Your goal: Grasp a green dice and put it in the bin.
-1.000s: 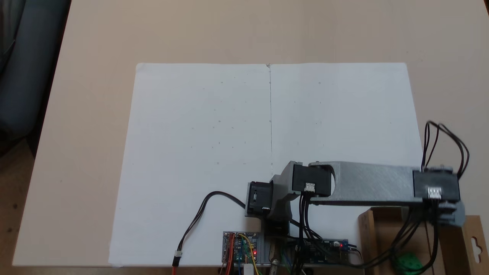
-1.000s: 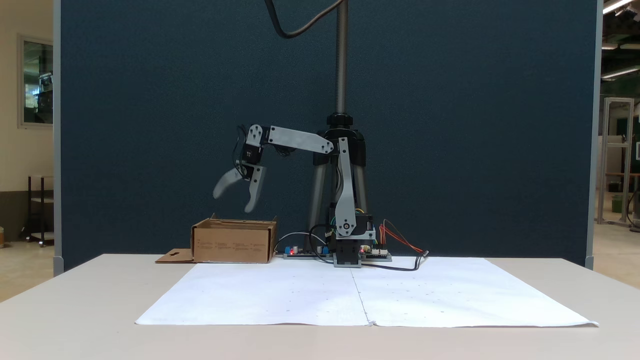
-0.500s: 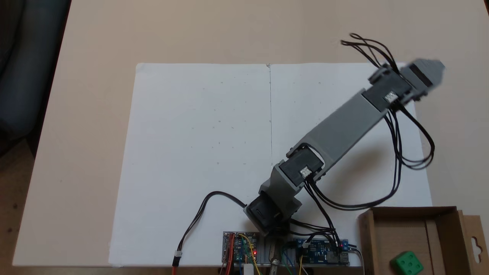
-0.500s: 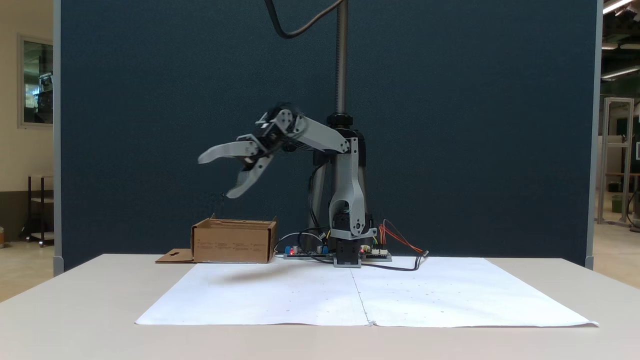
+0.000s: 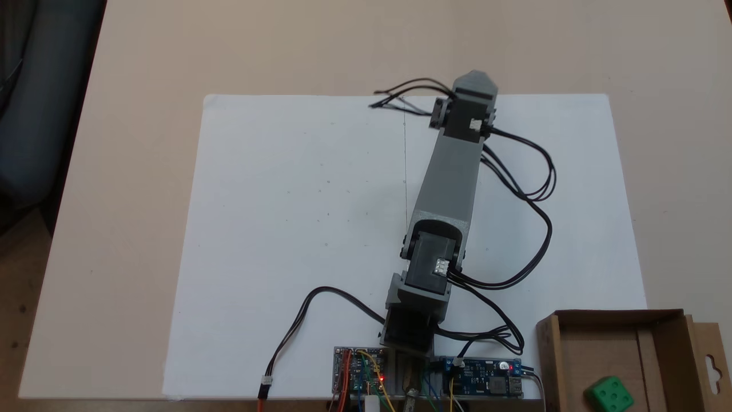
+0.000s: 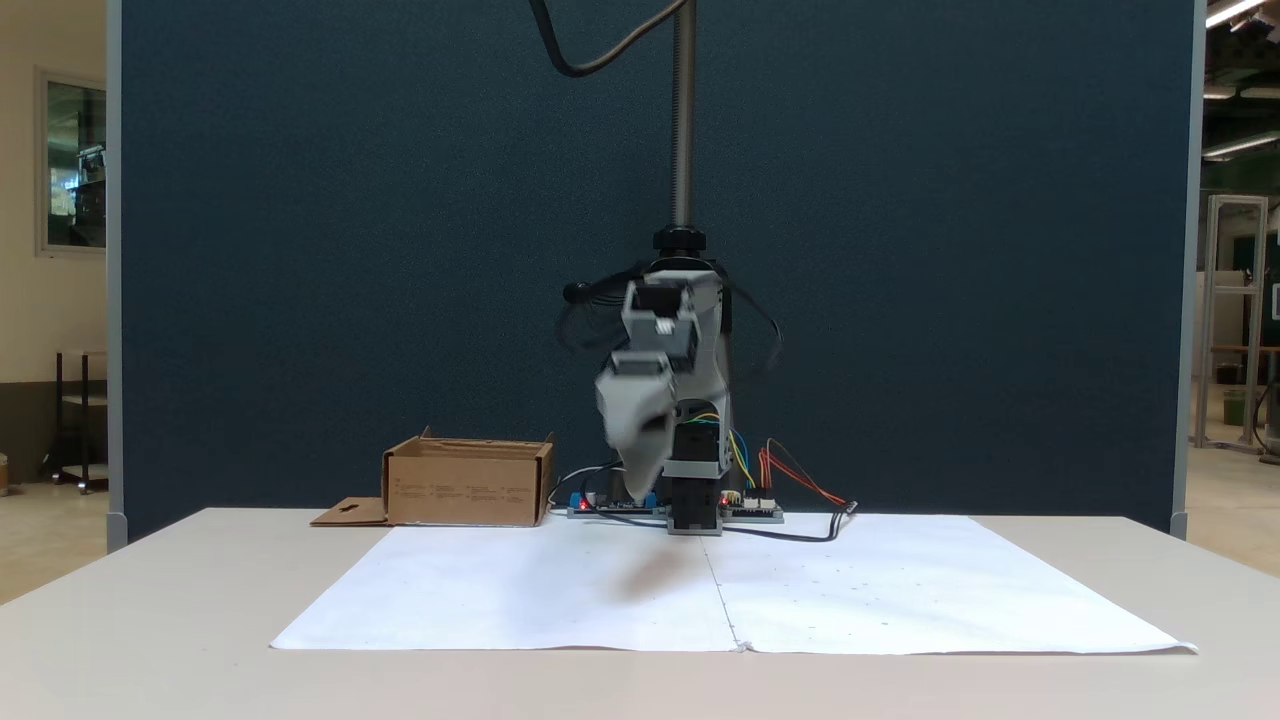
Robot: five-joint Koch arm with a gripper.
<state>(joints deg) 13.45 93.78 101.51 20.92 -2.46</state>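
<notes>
Arm [image 5: 452, 171] swung from bin [image 5: 663, 320] to white paper [image 5: 286, 229]; gripper [image 6: 635, 480] state unclear

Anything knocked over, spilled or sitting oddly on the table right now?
Nothing stands out. The small green plastic dice lies inside the shallow brown cardboard box, which sits upright at the edge of the flat white paper sheet. The end effector hangs blurred above the paper.

arm [image 5: 452, 177] swung from bin [image 5: 549, 355] to paper centre
</notes>
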